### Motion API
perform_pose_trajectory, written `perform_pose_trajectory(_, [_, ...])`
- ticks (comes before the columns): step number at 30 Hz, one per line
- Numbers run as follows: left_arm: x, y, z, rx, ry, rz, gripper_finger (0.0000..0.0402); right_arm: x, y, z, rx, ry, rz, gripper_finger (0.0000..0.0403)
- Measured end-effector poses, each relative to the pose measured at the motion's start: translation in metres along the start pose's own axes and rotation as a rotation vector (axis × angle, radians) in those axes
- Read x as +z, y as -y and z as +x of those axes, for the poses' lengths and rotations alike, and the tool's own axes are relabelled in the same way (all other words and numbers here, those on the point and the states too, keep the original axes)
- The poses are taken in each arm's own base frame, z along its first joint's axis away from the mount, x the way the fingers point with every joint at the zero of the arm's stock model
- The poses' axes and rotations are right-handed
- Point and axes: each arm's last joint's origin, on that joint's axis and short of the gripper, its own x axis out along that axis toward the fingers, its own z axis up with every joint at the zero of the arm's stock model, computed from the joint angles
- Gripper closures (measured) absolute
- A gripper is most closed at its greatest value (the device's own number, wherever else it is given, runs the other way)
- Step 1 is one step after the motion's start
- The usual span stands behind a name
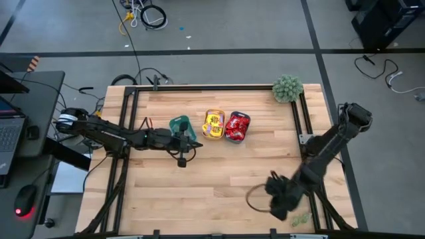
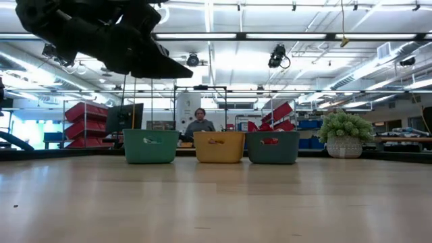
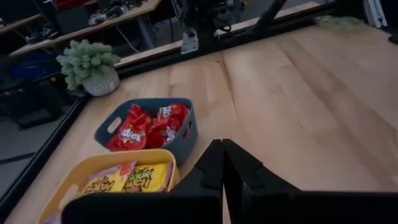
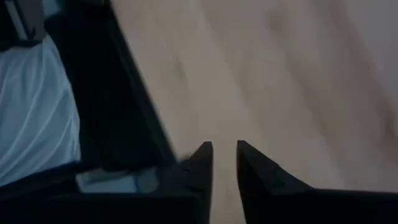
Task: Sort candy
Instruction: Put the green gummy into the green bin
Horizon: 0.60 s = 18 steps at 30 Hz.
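Red candy packets [image 3: 148,126] fill the blue tray [image 1: 237,126], and yellow packets [image 3: 134,177] lie in the yellow tray [image 1: 214,125]. The teal tray [image 1: 179,124] stands to their left. Pale green pieces [image 1: 302,218] lie on the table by its near right corner. My left gripper [image 1: 182,158], shut and empty, hovers just near of the teal tray; in the left wrist view the left gripper [image 3: 222,149] points past the yellow and blue trays. My right gripper [image 1: 279,197] is over the near right of the table, left of the green pieces; the right gripper [image 4: 224,152] shows a narrow gap with nothing in it.
A fuzzy green plant [image 1: 287,87] stands at the far right corner. A black frame rail [image 1: 297,126] runs along the table's right side, close to the right arm. A cable loop [image 1: 255,198] hangs beside the right gripper. A person [image 2: 199,123] sits beyond the far edge.
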Motion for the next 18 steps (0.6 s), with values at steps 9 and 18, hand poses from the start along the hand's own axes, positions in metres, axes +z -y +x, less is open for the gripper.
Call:
perform_pose_trajectory(9, [-0.002,0.000,0.000,-0.003,-0.018,0.024,0.0401,-0.057,0.000,-0.004,-0.064,-0.163,0.158,0.0250])
perform_pose_trajectory(18, [-0.008,-0.001,0.000,-0.010,-0.076,0.032,0.0401,-0.077,0.011,-0.002,-0.116,-0.191,0.169,0.0208])
